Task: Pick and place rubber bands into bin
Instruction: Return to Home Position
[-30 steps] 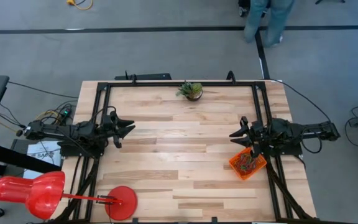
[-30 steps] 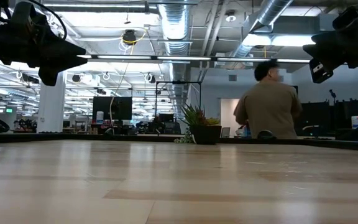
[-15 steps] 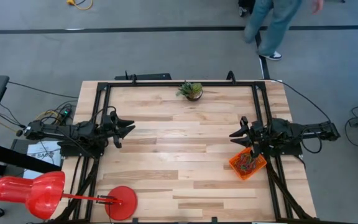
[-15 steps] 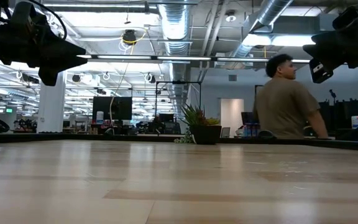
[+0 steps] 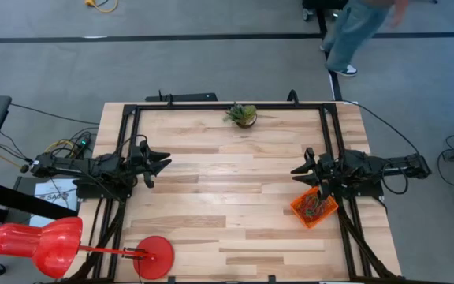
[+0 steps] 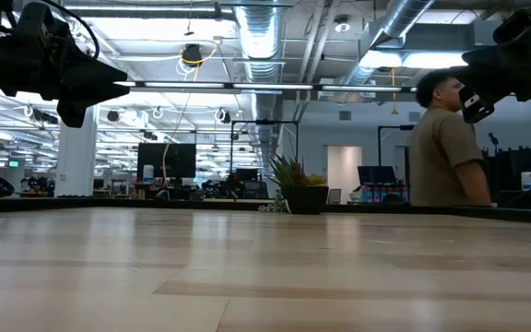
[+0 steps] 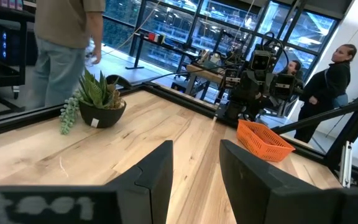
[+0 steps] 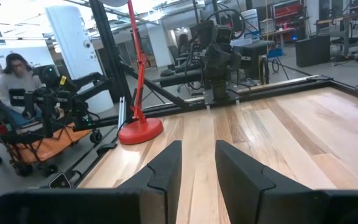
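Observation:
The orange bin rests on the table near its right edge and holds a heap of rubber bands in red, green and tan. It also shows in the left wrist view as the orange bin. My right gripper hangs open just beyond the bin's far left corner, level, pointing toward the table's left. My left gripper hangs open at the table's left side, level, pointing toward the right. Nothing lies between the fingers of either gripper.
A small potted plant stands at the far edge's middle. A red desk lamp stands at the near left corner. A black frame borders the table. A person walks beyond the far edge. Bare wood lies between the arms.
Both arms have kept still. The person beyond the far edge has walked toward the right.

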